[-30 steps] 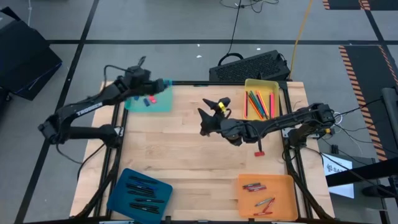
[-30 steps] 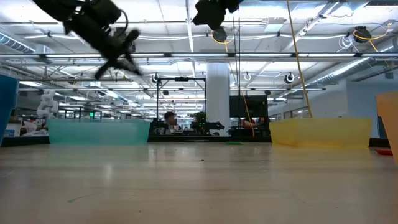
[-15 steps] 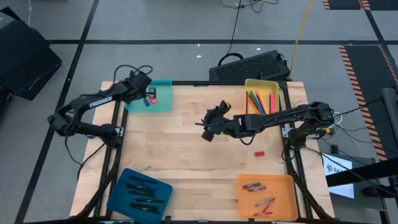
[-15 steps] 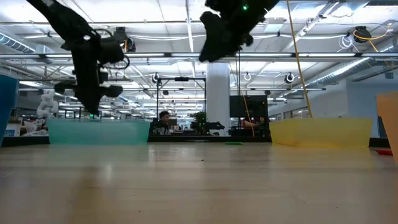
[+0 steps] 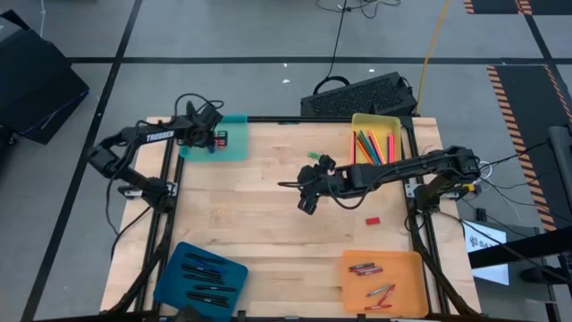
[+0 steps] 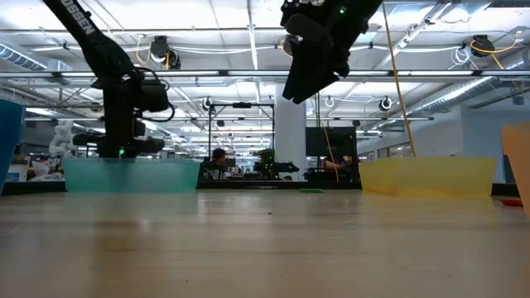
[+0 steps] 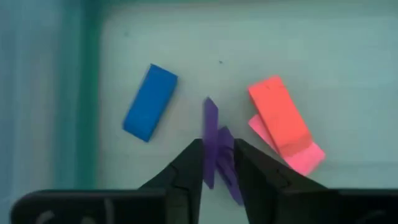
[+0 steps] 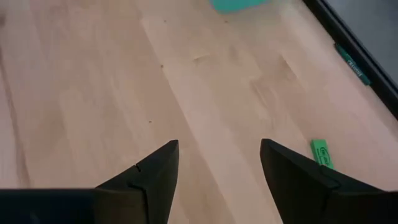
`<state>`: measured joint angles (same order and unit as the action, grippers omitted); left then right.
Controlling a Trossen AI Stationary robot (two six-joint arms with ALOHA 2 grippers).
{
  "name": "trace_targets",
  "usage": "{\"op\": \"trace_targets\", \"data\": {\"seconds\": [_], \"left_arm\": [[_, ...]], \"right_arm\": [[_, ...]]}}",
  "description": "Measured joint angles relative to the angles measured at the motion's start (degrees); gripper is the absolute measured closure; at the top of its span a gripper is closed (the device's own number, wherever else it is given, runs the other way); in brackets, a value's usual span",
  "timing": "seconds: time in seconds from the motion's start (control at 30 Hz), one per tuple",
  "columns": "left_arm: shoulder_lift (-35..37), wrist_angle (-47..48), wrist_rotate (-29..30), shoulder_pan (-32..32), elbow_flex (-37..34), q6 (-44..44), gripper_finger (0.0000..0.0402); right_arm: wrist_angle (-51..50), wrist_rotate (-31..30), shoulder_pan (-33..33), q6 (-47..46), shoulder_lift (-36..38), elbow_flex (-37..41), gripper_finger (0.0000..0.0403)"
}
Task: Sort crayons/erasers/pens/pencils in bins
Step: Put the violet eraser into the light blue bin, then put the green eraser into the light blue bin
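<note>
While the left gripper (image 7: 217,163) hangs over the teal bin (image 5: 234,150), its two dark fingers (image 7: 188,175) are pinched on a purple eraser (image 7: 216,157), which stands on edge between the tips. Just to one side of those fingertips a blue eraser (image 7: 150,102) lies flat on the bin floor; on the other side a red eraser (image 7: 279,117) lies partly over a pink eraser (image 7: 297,154). All three lie apart from the fingers. In the low view that gripper (image 6: 116,142) points straight down, its tips down inside the bin, below its rim.

Out over the middle of the wooden table (image 5: 259,224), the right gripper (image 8: 219,171) has its fingers (image 8: 149,177) spread wide with nothing between them, only bare wood beneath. A green eraser (image 8: 321,153) lies on the table ahead of one fingertip, near the far edge, clear of both fingers. In the high view this gripper (image 5: 307,192) is raised above the boards, the green eraser (image 5: 314,155) beyond it towards the yellow bin (image 5: 399,125), which holds the pencils (image 5: 371,148). A small red eraser (image 5: 373,220) rests on the table beside the right arm. Farthest from both grippers, along the near edge, the dark blue bin (image 5: 170,277) holds the pens (image 5: 201,279) and the orange bin (image 5: 416,268) holds the crayons (image 5: 371,279).
</note>
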<state>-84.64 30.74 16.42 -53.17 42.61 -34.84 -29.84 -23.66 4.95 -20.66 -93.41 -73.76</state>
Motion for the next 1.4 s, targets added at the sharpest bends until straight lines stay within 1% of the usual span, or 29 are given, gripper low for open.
{"op": "trace_targets", "data": {"seconds": [0.07, 0.13, 0.2, 0.27, 0.33, 0.43, 0.5, 0.67, 0.73, 0.8, 0.87, 1.0, 1.1, 1.23, 1.33, 1.4], "left_arm": [[0.6, 0.6, -1.8, -0.2, 0.0, 1.2, 0.0293], [2.1, 1.9, -5.0, -0.8, 0.3, 2.0, 0.0271], [3.8, 4.0, -7.6, -1.1, 1.3, 2.3, 0.0247], [6.4, 6.9, -8.8, -1.2, 3.0, 3.7, 0.0225], [9.5, 8.8, -9.0, -1.1, 5.1, 6.1, 0.0206], [14.0, 10.8, -9.1, -0.8, 8.4, 9.8, 0.0183], [16.6, 11.7, -9.6, -0.8, 10.8, 11.9, 0.0172], [20.6, 14.0, -17.2, -0.7, 16.4, 16.6, 0.0161], [22.3, 13.7, -20.9, -0.3, 18.0, 17.5, 0.0161], [24.1, 12.9, -23.7, 0.7, 19.1, 18.3, 0.0161], [26.4, 11.8, -25.6, 2.0, 19.7, 18.7, 0.016], [32.0, 9.0, -27.3, 5.4, 19.9, 18.6, 0.016], [36.0, 6.4, -28.2, 8.2, 19.9, 17.2, 0.016], [39.4, 0.8, -29.9, 12.1, 19.9, 14.1, 0.016], [39.4, -3.7, -31.6, 15.5, 19.9, 12.2, 0.016], [38.6, -5.2, -31.5, 17.5, 19.9, 12.1, 0.016]], "right_arm": [[-0.3, 2.0, -0.2, 0.6, 0.0, 0.0, 0.0181], [-1.5, 3.9, -0.6, 0.5, 0.0, 0.0, 0.0177], [-3.8, 4.7, -1.1, 0.6, 0.0, 0.0, 0.0175], [-5.4, 6.3, -1.3, 2.8, 0.0, -0.1, 0.0177], [-7.6, 7.5, -0.9, 4.4, -0.1, -2.0, 0.0183], [-10.2, 7.6, -0.1, 4.2, -0.6, -7.1, 0.019], [-13.7, 7.6, 0.3, 4.0, -1.8, -11.5, 0.0191], [-18.3, 7.5, 3.4, 6.5, -6.6, -22.9, 0.0191], [-18.8, 7.5, 5.1, 8.7, -8.5, -24.9, 0.0191], [-19.5, 7.6, 6.4, 11.6, -9.9, -24.7, 0.0191], [-20.9, 7.5, 6.8, 13.3, -10.7, -22.5, 0.0191], [-19.7, 7.3, 6.3, 12.9, -10.7, -16.4, 0.0192], [-20.6, 7.7, 3.8, 5.0, -10.7, -14.1, 0.0192], [-20.5, 7.5, -3.2, -2.6, -10.7, -13.9, 0.0192], [-19.9, 10.3, -10.3, -5.1, -10.7, -15.1, 0.0192], [-18.6, 11.4, -15.2, -3.7, -11.3, -15.9, 0.0192]]}}
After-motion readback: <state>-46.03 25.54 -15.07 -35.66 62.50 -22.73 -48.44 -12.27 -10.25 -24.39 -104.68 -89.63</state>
